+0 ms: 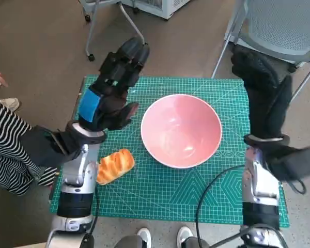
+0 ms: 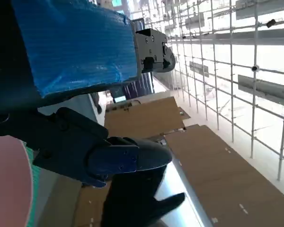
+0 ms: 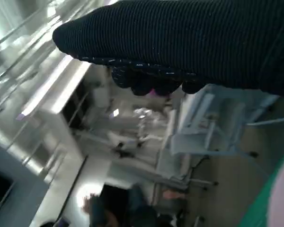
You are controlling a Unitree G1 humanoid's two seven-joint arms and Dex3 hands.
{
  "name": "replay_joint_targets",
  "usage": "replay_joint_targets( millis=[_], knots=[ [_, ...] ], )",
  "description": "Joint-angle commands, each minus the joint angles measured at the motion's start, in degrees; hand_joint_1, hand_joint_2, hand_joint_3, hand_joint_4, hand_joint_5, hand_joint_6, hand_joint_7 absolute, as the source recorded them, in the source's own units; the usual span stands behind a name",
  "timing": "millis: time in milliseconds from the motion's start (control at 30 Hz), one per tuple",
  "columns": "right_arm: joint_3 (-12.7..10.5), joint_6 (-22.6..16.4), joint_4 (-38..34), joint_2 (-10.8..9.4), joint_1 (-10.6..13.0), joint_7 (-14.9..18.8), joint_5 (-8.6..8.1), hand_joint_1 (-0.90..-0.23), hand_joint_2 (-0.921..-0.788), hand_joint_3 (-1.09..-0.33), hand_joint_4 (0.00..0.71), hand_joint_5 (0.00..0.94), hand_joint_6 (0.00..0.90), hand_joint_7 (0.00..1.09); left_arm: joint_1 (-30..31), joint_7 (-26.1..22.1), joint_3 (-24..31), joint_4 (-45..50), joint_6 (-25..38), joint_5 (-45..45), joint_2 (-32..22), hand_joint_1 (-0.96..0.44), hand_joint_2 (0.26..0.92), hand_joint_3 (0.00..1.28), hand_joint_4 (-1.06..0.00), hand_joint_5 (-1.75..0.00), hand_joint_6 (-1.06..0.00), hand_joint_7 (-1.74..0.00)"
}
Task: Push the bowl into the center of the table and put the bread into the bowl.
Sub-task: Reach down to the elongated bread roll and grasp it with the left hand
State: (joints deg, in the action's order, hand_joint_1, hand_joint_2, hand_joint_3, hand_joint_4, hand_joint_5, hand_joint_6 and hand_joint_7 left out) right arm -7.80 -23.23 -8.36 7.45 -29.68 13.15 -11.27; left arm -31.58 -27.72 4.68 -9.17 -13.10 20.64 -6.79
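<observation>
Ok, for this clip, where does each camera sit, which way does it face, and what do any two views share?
Head view: looks steeply down on the green mat, pink bowl, bread, left hand and right hand.
Left wrist view: behind the taped hand, facing out across the room.
Right wrist view: behind the glove, facing room and chair.
Shared: the bowl's pink edge shows in all three.
</observation>
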Motion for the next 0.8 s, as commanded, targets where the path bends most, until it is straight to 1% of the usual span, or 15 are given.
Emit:
replay_joint_targets(
  millis=[33,233,567,700,800],
  knots=[
    [0.74,3.33,4.34,1.52,2.25,1.23,-0.5,-0.721,-0.921,-0.679,0.234,0.023,0.125,0.55,-1.45,-0.09,-0.33,1.49,1.48,1.07,0.7,-0.69,0.921,0.37,-0.04,-0.05,0.0,-0.51],
    [0.9,4.77,6.68,2.41,2.59,1.76,-0.48,-0.735,-0.921,-0.66,0.244,0.025,0.127,0.55,-1.73,-0.6,-0.27,1.82,2.05,1.59,1.19,-0.69,0.921,0.34,-0.05,-0.06,0.0,-0.53],
    [1.36,5.5,7.08,2.51,2.53,1.66,0.25,-0.74,-0.921,-0.65,0.25,0.022,0.131,0.57,-1.86,-1.68,0.28,1.73,2.25,2.2,0.55,-0.69,0.921,0.34,-0.05,-0.06,0.0,-0.54],
    [1.56,5.84,7.24,2.36,2.42,1.47,0.35,-0.743,-0.921,-0.65,0.251,0.021,0.129,0.57,-1.77,-2.07,0.75,2.39,2.29,1.62,-1.19,-0.69,0.92,0.34,-0.05,-0.07,0.0,-0.54],
    [1.58,6.26,7.78,2.36,2.65,1.17,0.54,-0.743,-0.921,-0.651,0.251,0.02,0.127,0.57,-2.56,-3.27,2.48,1.39,0.15,-0.58,-5.66,-0.7,0.921,0.32,-0.04,-0.07,0.0,-0.51]
  ],
)
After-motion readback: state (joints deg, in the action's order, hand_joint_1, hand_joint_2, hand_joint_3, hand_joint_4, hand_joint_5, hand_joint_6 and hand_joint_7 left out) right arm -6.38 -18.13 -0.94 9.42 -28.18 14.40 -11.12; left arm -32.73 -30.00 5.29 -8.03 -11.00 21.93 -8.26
